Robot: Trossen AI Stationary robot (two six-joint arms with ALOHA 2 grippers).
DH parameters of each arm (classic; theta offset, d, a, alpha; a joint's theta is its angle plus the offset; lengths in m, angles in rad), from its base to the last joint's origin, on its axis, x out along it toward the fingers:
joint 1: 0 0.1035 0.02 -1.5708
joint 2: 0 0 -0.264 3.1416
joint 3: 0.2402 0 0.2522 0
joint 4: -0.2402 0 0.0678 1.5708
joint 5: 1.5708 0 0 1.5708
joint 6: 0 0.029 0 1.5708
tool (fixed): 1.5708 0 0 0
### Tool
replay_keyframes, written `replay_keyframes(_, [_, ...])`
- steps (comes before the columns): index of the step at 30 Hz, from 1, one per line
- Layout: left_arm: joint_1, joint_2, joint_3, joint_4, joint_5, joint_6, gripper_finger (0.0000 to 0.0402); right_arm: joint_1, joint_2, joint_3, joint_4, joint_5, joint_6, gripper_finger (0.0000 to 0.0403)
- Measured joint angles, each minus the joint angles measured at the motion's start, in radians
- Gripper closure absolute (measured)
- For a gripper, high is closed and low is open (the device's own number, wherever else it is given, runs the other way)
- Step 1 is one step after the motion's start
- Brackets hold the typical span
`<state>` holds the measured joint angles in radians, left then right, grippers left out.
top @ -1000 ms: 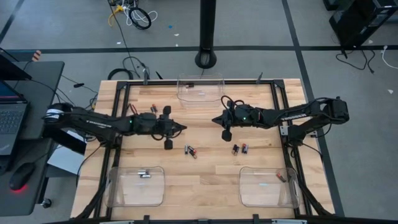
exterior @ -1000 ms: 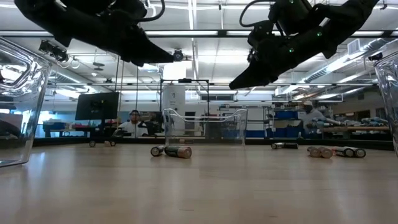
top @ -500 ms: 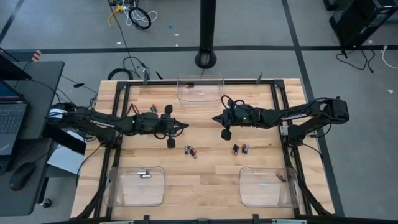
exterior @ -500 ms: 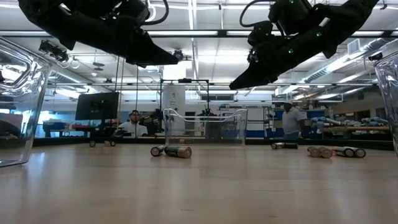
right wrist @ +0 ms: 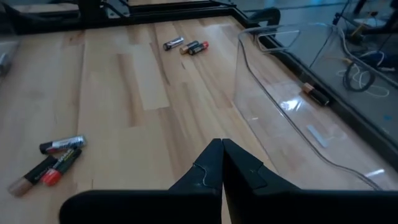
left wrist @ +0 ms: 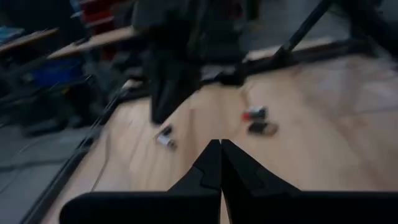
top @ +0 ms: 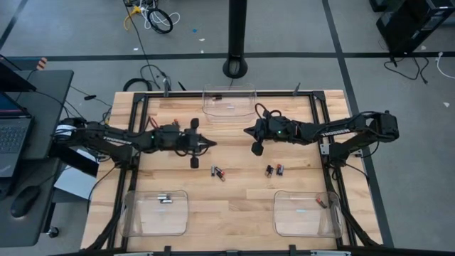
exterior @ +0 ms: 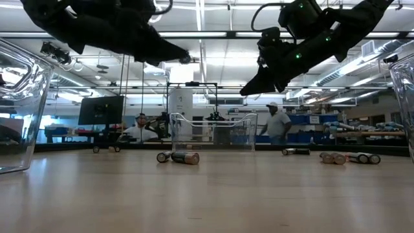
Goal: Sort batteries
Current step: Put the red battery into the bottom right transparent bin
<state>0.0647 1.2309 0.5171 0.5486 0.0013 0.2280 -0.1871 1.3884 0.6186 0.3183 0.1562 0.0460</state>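
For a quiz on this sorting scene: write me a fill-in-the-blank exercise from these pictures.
1. The table holds ___ clear bins.
2. The fingers of the left gripper are ___.
3. The right gripper, also shut, hangs ___ the table, holding nothing.
4. The far bin holds ___ battery.

Missing words: three; shut; above; one

My fingers (right wrist: 214,163) are matte black. The table (right wrist: 124,81) under me is pale blond wood with lighter strips. The batteries (right wrist: 53,158) are black with red and copper ends, several silvery. The bin (right wrist: 280,106) is clear.
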Motion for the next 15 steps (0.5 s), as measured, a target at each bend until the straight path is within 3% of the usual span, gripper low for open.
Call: replay_keyframes(15, [0.013,0.0,0.0,-0.002,0.0,-0.003,0.0396,0.058,0.001,0.0,-0.007,0.051,0.066,0.039])
